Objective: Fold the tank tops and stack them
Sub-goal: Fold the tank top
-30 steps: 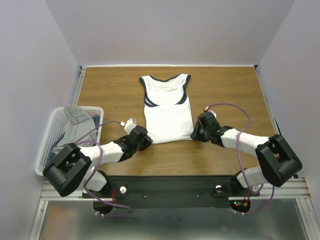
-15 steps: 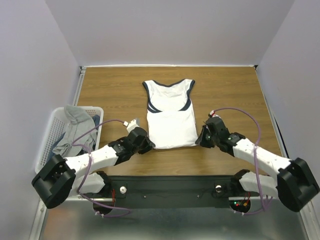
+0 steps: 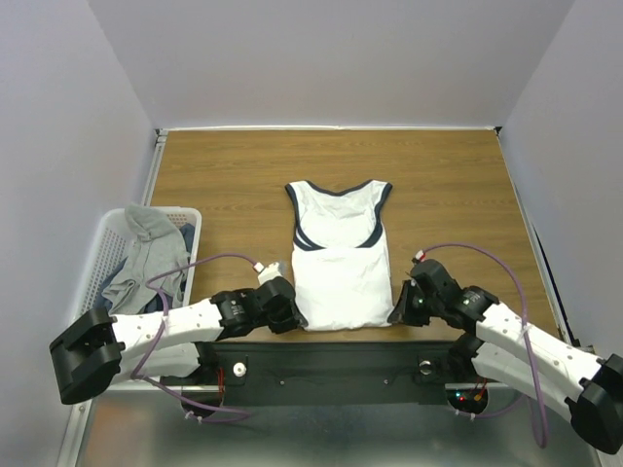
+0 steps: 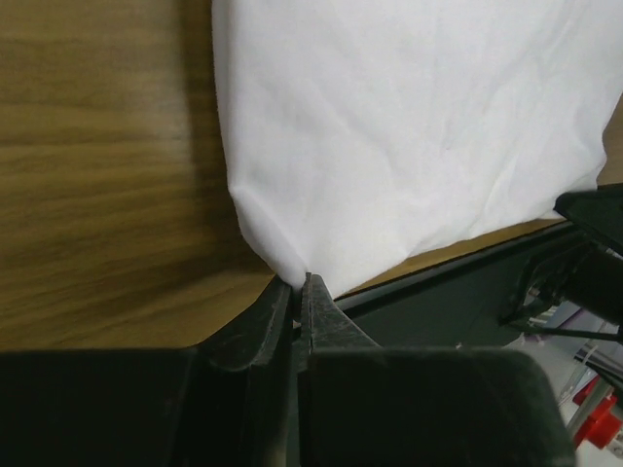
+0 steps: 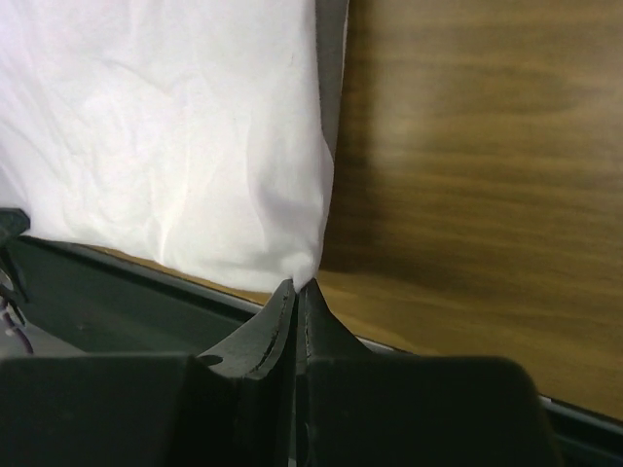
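Gripping both near corners of the folded white tank top (image 3: 339,258), dragging it nearer.
Closed tight on the near-left corner with the left gripper (image 4: 300,287), on the near-right with the right gripper (image 5: 297,289); flat on the wooden table (image 3: 214,175), near middle, neckline far. Calls next, probably, for letting go of both corners. Grey tank tops (image 3: 146,255) in a white lattice basket (image 3: 86,292) at left; pale walls (image 3: 341,58) around.

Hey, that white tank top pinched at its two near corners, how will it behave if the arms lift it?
The white tank top will probably hang limp, since it lies flat with soft creases. It looks thin, so it is likely light. Held only at the corners, its middle may sag between them.
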### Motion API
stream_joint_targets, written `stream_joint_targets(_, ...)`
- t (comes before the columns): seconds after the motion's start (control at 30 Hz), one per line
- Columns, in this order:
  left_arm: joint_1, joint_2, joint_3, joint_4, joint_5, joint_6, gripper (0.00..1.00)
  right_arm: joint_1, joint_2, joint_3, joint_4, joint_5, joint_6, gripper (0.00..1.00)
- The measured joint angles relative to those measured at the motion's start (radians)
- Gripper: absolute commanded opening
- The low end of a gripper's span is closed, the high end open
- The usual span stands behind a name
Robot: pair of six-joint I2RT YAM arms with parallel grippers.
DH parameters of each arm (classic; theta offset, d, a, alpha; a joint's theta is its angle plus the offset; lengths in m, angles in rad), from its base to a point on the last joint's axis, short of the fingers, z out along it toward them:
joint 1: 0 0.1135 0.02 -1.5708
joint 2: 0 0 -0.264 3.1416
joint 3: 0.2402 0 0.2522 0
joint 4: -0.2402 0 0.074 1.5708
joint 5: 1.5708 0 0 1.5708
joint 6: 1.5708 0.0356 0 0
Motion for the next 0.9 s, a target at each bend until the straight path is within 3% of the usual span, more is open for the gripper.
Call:
stream_joint_targets(0.1,-0.031,-0.016,-0.034,-0.021,0.012,-0.024,0.02,0.014,-0.031,-0.023,-0.035,-0.016,0.021,0.08)
stream_joint_targets(0.2,-0.035,-0.033,-0.048,-0.04,0.023,-0.032,0.23,0.015,-0.033,-0.022,-0.05,-0.024,0.031,0.35)
stream_joint_targets(0.23,-0.035,-0.042,-0.048,-0.041,0.023,-0.031,0.31,0.015,-0.029,-0.017,-0.059,-0.021,0.03,0.49)
stream_joint_targets(0.27,-0.035,-0.054,-0.048,-0.044,0.023,-0.026,0.4,0.015,-0.027,-0.012,-0.067,-0.018,0.029,0.54)
stream_joint_targets(0.37,-0.037,-0.111,-0.036,-0.079,0.016,-0.006,0.46,0.015,-0.011,0.05,-0.103,0.023,0.024,0.63)
stream_joint_targets(0.53,-0.039,-0.182,0.064,-0.162,-0.018,0.047,0.47,0.015,0.073,0.229,-0.129,0.154,0.019,0.61)
stream_joint_targets(0.67,-0.018,-0.163,0.207,-0.184,-0.074,0.116,0.48,-0.003,0.264,0.417,-0.07,0.304,-0.012,0.6)
stream_joint_targets(0.9,0.25,0.142,0.443,0.041,-0.035,0.323,0.4,-0.322,0.637,0.62,0.152,0.29,-0.122,0.55)
